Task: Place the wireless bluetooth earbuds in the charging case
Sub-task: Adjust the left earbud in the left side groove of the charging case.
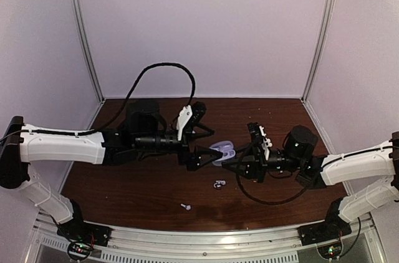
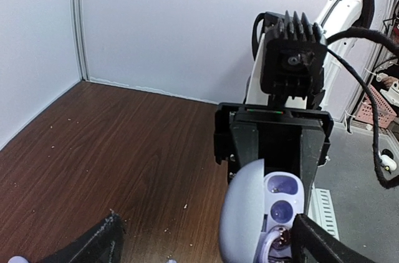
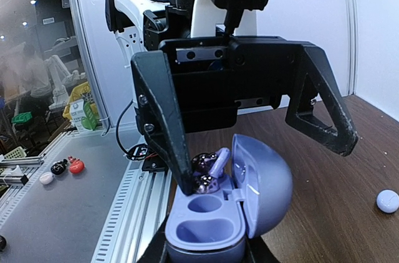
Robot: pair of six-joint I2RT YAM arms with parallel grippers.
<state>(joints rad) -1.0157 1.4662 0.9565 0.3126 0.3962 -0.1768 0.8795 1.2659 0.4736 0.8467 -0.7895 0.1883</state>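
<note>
One purplish earbud (image 3: 209,166) sat in the charging case (image 3: 206,238), in the socket farthest from the right end effector (image 1: 235,160). Its stem was angled up toward the open lid, so I judged it tilted, not fully seated. The socket closest to the right end effector was empty.

The right end effector was clamped on the case body from the right, holding it above the tabletop (image 1: 124,182) with the lid hinged toward the back wall. The left end effector (image 1: 209,144) faced it head-on with its jaws spread wide and gripping nothing. One fingertip (image 3: 187,179) was right at the tilted bud. I could not tell whether it was touching.

The next move turned on that line. The bud lay just ahead of that left fingertip, so a short push sideways along the socket should seat it.

Two loose earbuds (image 1: 218,183) (image 1: 185,206) lay on the tabletop below both end effectors, toward the arm bases. The free left one would have to fetch them.
</note>
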